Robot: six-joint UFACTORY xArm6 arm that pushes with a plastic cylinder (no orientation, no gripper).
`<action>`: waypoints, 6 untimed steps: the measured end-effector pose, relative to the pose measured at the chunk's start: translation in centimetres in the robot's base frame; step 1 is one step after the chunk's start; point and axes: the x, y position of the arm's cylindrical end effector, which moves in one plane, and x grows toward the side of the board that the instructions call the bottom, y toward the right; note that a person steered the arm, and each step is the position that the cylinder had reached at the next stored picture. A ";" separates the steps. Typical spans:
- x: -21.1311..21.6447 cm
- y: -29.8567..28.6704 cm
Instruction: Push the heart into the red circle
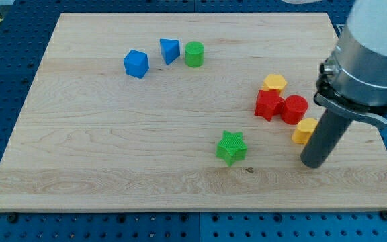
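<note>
My tip (pixel 312 163) rests on the wooden tabletop (pixel 113 148) near its right edge, with a strip of bare wood between it and that edge and a somewhat narrower strip down to the bottom edge. There is no gripper on this arm, only the straight dark rod, so nothing opens, closes or holds.

Just above my tip and a little toward the view's left, the yellow heart (pixel 305 130) lies against the rod's side, partly hidden by it; whether they actually touch I cannot tell. Up and left of the heart sits the red circle (pixel 293 109), just beside it, perhaps touching. The red block (pixel 269 104), of a notched, star-like shape, touches the circle on its left, and a yellow hexagon-like block (pixel 273 83) sits just above the pair. This cluster crowds the space up and left of my tip.

Well to the left of my tip, at about its height, the green star (pixel 232 147) stands alone with open wood all around it. Between it and my tip the board is bare.

Far up and left of my tip, near the top edge, three blocks form a short row: a blue cube (pixel 136 64), a blue triangular block (pixel 170 50) and a green cylinder (pixel 194 54). The whole left half below them is open tabletop.
</note>
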 end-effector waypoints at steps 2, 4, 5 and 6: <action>-3.1 -0.1; -2.9 -0.9; -0.2 -2.8; 1.0 -7.9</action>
